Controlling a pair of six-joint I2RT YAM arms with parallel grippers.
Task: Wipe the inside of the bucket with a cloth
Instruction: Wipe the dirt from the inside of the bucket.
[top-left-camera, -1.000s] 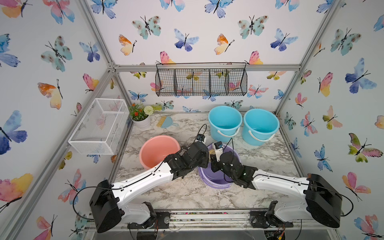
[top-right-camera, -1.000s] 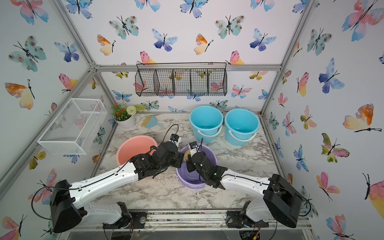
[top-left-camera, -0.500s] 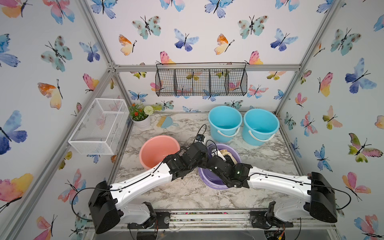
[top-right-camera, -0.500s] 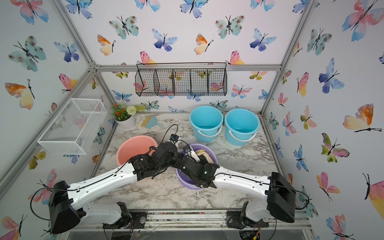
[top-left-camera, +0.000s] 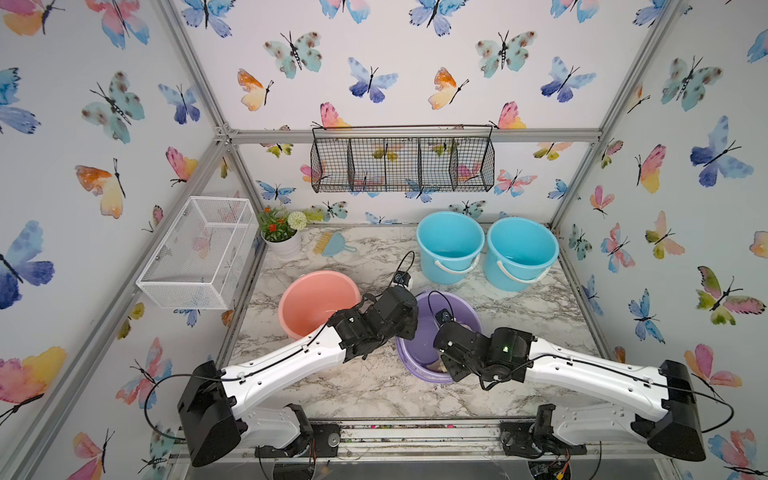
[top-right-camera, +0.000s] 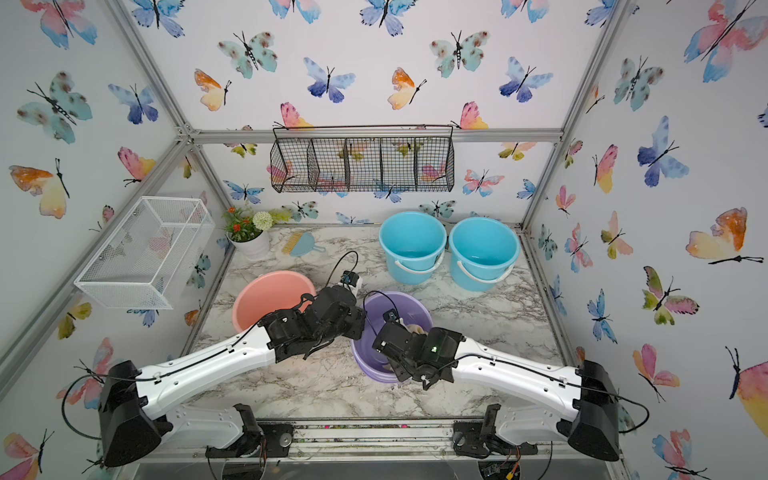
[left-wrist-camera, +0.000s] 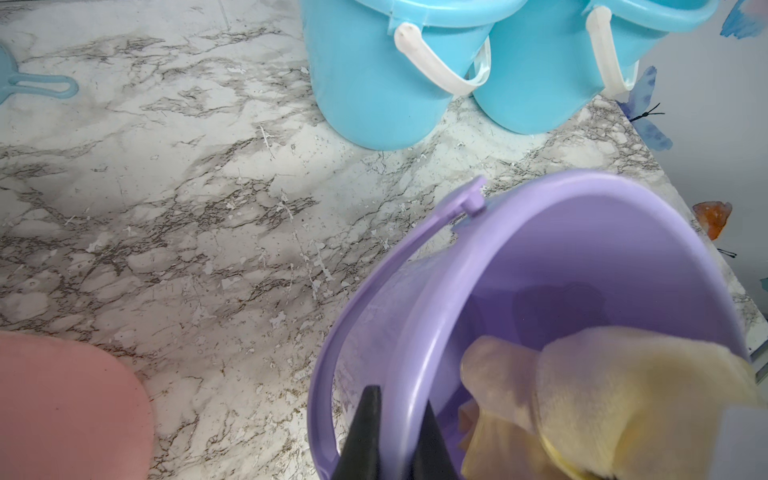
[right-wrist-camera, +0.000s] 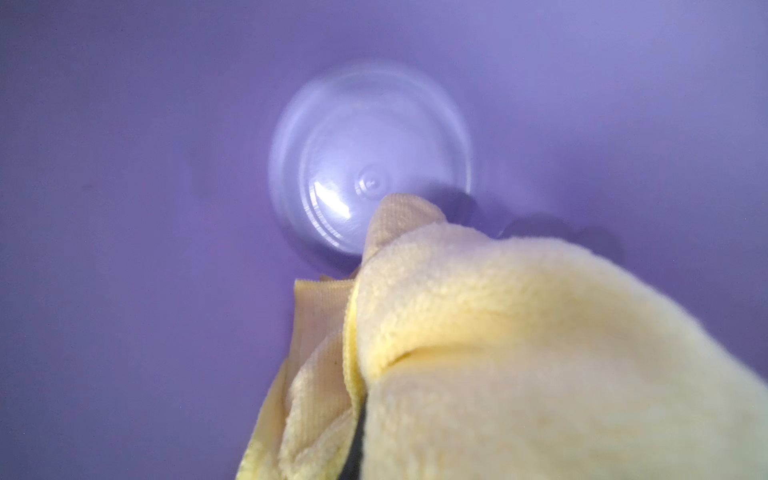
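Cloth (right-wrist-camera: 498, 332), fluffy and pale yellow, is bunching inside the smooth round purple bucket (left-wrist-camera: 582, 199), hiding most of the right gripper (right-wrist-camera: 356, 440) clamped on it; the left gripper (left-wrist-camera: 399, 415) is pinching the rim.

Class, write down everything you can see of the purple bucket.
The bucket is smooth lilac plastic, with a paler disc at its floor's centre. Its handle lies folded down along the outer wall. It sits on the marble table beside a pink bucket. The left end effector is shut on its rim; a yellow cloth is inside, reaching toward the floor.
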